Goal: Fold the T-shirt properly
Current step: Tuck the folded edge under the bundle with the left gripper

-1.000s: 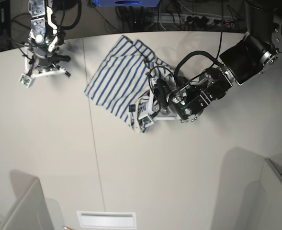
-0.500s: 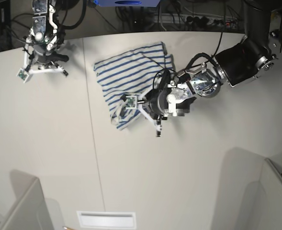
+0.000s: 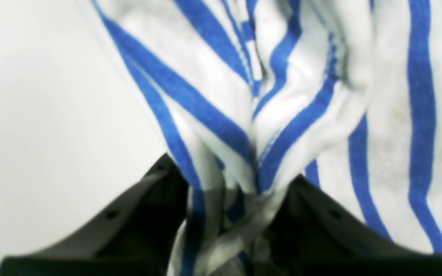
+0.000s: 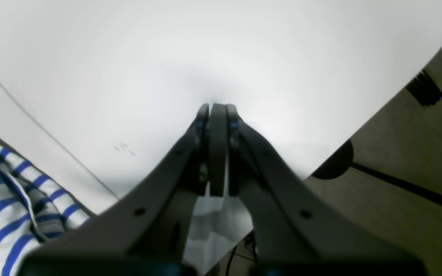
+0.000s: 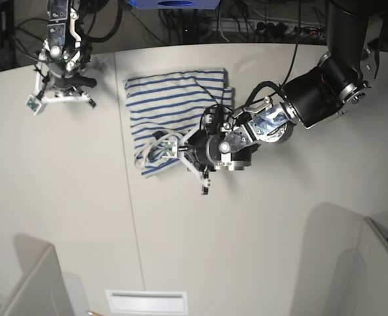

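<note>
Light, limp and prone to bunching, the T-shirt (image 5: 174, 105) sits pinched between the left pincer's (image 3: 244, 191) jaws at its bunched edge, while the right pincer (image 4: 213, 115) stays empty and pressed together.

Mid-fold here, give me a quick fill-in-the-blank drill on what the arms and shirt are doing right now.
1. The left gripper is shut on a bunch of the ____.
2. The right gripper is shut and holds ____.
3. The T-shirt has ____ stripes on white cloth.
4. In the base view, the right gripper hovers over the table, to the ____ of the shirt.

Missing words: T-shirt; nothing; blue; left
</note>
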`<state>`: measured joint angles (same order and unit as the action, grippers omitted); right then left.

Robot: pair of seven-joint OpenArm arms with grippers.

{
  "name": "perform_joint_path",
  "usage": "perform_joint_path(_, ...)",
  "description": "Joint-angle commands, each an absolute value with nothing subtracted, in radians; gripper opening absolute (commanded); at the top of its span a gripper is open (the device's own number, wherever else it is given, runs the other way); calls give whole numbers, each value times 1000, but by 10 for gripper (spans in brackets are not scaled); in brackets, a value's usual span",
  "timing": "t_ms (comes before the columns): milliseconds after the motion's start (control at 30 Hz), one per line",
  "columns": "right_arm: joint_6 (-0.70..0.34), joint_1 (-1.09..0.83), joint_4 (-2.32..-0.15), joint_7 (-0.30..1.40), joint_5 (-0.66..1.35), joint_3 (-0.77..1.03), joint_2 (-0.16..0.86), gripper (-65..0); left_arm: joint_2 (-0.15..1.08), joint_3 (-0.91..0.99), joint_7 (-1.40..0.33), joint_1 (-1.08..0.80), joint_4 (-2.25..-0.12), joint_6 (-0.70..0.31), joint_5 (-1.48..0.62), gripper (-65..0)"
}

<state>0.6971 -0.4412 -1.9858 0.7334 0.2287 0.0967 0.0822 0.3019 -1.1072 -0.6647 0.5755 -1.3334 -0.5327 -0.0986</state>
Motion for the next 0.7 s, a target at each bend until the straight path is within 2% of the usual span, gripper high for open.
perform_joint_path(0, 698, -426, -2000, 719, 214, 101, 90, -650, 302, -1107, -688, 599, -1330, -539, -82, -650)
perform_joint_path(533, 698, -412, -1998, 719, 214, 91, 90, -650, 249, -1113, -687, 685, -1219, -539, -82, -650)
perform_joint_path(567, 698, -412, -1998, 719, 214, 91, 90, -650, 249, -1113, -687, 688, -1219, -539, -82, -620)
perform_joint_path(667, 698, -412, -1998, 719, 214, 91, 91, -650, 248, -1112, -687, 694, -1225, -539, -82, -443)
